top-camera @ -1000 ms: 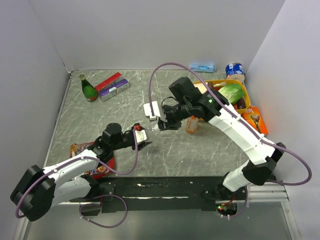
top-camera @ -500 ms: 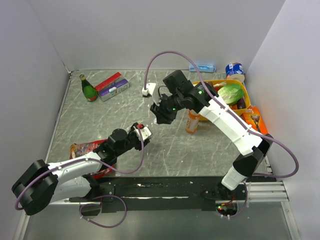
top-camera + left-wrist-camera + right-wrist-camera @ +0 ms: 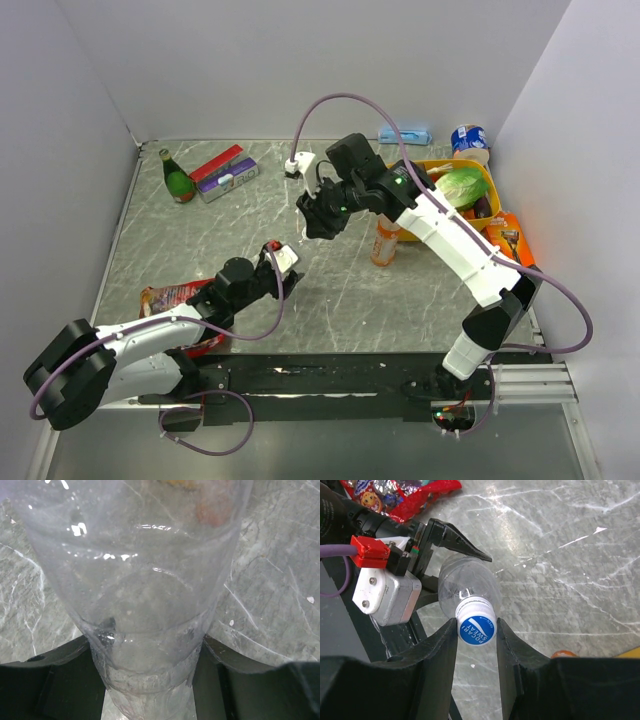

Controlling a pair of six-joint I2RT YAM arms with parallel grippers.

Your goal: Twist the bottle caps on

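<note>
**Blue cap on the bottle, between the right fingers**

The cap (image 3: 476, 630) sits on the neck of a clear bottle (image 3: 465, 587) held off the table (image 3: 200, 240). The left gripper (image 3: 283, 262) clamps the bottle's body, its arm stretched low. The right gripper (image 3: 314, 225) reaches down over the bottle from a raised, bent arm. Its fingers (image 3: 447, 652) flank the cap, but I cannot tell whether they squeeze it. An orange bottle (image 3: 384, 245) stands to the bottle's right.

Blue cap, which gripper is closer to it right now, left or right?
Right. The right gripper has a finger on each side of the blue cap. The left gripper holds the clear bottle lower down around its body, short of the cap.
</note>
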